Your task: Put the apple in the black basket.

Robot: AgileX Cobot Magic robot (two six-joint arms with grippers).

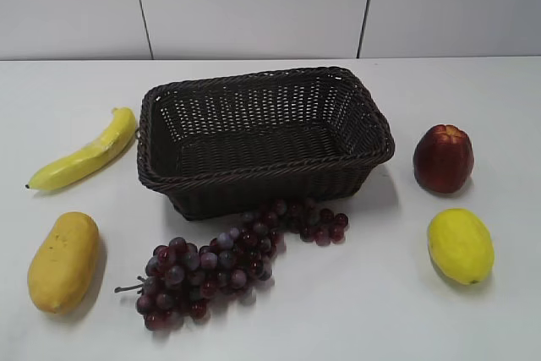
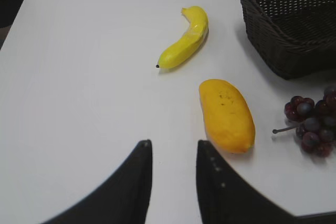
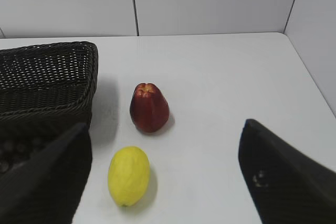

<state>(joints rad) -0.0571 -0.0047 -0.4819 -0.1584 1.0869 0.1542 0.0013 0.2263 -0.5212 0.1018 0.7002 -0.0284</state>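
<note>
The dark red apple [image 1: 442,158] stands upright on the white table, right of the black basket [image 1: 355,165]. The woven basket is empty and sits mid-table. The right wrist view shows the apple [image 3: 149,107] ahead of my right gripper [image 3: 166,124], whose jaws are wide open and empty, with the basket [image 3: 47,85] at the left. My left gripper [image 2: 173,142] is open and empty above bare table, with the basket's corner [image 2: 278,40] at the upper right. Neither gripper shows in the exterior view.
A lemon [image 1: 460,245] lies in front of the apple, also seen in the right wrist view [image 3: 128,175]. A grape bunch [image 1: 228,259] lies before the basket. A banana [image 1: 84,158] and a mango [image 1: 63,261] lie at the left. A wall stands behind.
</note>
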